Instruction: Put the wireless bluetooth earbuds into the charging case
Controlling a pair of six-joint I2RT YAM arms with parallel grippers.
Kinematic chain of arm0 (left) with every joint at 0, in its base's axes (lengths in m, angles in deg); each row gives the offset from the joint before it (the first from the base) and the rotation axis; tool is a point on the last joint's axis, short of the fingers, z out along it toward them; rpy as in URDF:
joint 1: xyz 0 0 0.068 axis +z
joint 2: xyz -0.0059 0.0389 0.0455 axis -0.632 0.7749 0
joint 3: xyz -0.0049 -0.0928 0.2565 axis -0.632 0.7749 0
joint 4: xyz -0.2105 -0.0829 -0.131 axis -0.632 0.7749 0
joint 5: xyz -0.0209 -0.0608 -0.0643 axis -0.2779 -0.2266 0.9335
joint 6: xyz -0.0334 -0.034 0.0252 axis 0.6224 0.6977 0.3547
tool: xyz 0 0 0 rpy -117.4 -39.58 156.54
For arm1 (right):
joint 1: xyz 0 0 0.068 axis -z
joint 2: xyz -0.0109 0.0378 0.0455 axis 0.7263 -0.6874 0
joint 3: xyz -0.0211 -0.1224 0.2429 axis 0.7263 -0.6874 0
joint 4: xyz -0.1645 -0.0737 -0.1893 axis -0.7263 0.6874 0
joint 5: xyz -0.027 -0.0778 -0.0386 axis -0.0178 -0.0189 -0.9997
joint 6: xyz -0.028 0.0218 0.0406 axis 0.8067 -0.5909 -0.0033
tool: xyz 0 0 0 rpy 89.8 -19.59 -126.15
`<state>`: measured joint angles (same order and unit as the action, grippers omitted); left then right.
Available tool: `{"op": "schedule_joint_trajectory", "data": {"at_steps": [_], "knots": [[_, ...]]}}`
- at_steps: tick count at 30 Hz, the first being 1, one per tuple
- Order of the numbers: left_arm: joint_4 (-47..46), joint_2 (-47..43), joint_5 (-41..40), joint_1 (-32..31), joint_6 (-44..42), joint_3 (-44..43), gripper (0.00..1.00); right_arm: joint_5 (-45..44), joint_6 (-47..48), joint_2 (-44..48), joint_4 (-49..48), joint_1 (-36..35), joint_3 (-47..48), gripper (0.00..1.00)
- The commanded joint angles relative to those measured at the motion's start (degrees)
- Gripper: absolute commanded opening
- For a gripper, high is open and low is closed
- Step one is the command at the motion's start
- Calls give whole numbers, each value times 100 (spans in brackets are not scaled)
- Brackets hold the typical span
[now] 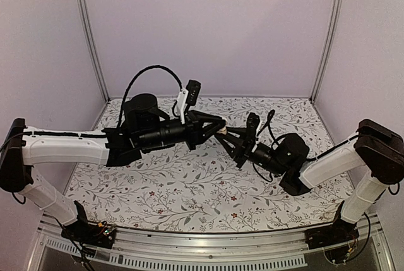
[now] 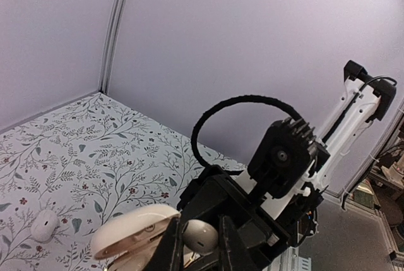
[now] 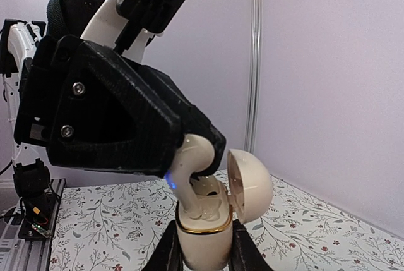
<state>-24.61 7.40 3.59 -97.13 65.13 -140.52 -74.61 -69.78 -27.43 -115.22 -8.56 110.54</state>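
Charging case (image 3: pixel 203 246) stood upright, clenched at its lower body between the two fingers (image 3: pixel 167 255) of the right gripper (image 1: pixel 225 135). Its hinged lid (image 3: pixel 252 186) was swung open and leaned toward 2 o'clock from the body. A thin gold rim went around the mouth.

In the right wrist view the left gripper (image 1: pixel 220 127) was at 10 o'clock of the case and grasped one earbud (image 3: pixel 191 160) under its black fingers. The lower end of this earbud was at the mouth of the case, touching the rim or just inside; I could not tell which. The upper part stuck out, tilted toward 11 o'clock, and a small blue light (image 3: pixel 170 180) glowed on its side.

In the top view both grippers met tip to tip above the flower-patterned table (image 1: pixel 189 189), a little toward 12 o'clock from its centre, with the case almost hidden between them. A white egg-shaped thing lay loose on the table, well apart from the case, at about 9 o'clock of it in the left wrist view.
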Motion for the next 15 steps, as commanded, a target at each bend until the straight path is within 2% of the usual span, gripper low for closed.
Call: {"op": "schedule_joint_trajectory", "data": {"at_steps": [1,15], "knots": [[-135,64,-43,-72,36,41,0,-50,-83,32,-271,-58,141,0],[-64,141,-122,-70,147,1,0,-87,26,83,-352,-138,117,0]]}}
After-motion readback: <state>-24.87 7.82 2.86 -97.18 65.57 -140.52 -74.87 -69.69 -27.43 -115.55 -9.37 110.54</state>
